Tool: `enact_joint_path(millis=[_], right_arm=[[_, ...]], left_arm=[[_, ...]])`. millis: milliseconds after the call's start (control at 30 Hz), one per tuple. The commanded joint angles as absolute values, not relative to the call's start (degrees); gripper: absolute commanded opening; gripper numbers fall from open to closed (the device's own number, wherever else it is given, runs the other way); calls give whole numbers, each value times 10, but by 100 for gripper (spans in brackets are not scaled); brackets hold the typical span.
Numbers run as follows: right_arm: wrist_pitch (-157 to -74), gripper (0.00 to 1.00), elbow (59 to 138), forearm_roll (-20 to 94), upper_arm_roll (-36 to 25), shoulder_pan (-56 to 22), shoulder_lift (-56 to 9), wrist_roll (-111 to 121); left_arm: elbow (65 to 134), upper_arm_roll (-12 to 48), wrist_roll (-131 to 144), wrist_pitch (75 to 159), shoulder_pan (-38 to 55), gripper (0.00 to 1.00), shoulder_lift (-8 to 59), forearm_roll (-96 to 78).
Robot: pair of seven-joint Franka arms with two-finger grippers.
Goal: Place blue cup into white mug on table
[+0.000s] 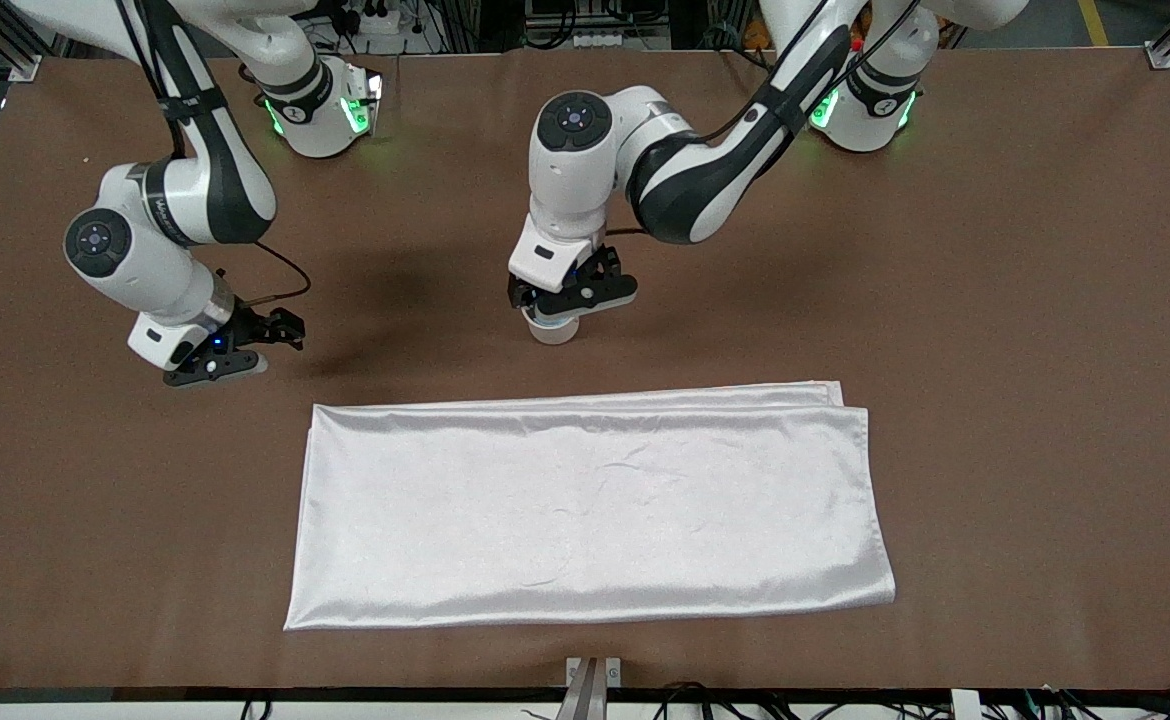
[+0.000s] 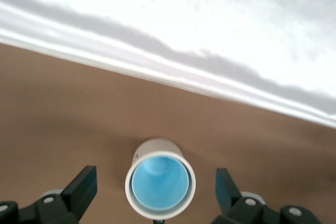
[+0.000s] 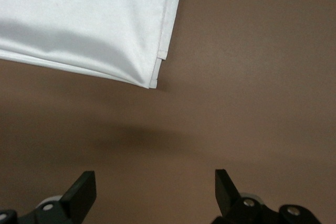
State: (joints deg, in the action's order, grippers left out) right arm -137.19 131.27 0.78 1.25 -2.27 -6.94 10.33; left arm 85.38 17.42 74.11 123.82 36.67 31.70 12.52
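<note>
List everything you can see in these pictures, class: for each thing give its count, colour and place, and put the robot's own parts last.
blue cup: one, bright blue, sitting inside the white mug.
white mug: one, off-white, upright on the table, farther from the front camera than the cloth, apart from its edge.
cloth: one, shiny white, folded flat on the table, nearer the front camera.
table: one, matte brown, under everything.
left gripper: one, black fingers open, directly over the mug, one at each side and not touching it.
right gripper: one, black fingers open and empty, waiting over bare table toward the right arm's end.
</note>
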Motion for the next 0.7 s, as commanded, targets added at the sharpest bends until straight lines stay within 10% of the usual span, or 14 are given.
enact_joint_path(millis=[0, 367, 667], right_arm=[[-1372, 100, 1351, 1, 19, 3, -28, 132], [-1337, 100, 1333, 1, 18, 5, -11, 131], [-1132, 100, 1171, 6, 18, 15, -18, 128]], left_arm=[[862, 163, 711, 1230, 349, 100, 280, 148], [862, 161, 596, 1196, 280, 100, 220, 145], [863, 163, 478, 1151, 205, 100, 177, 135]])
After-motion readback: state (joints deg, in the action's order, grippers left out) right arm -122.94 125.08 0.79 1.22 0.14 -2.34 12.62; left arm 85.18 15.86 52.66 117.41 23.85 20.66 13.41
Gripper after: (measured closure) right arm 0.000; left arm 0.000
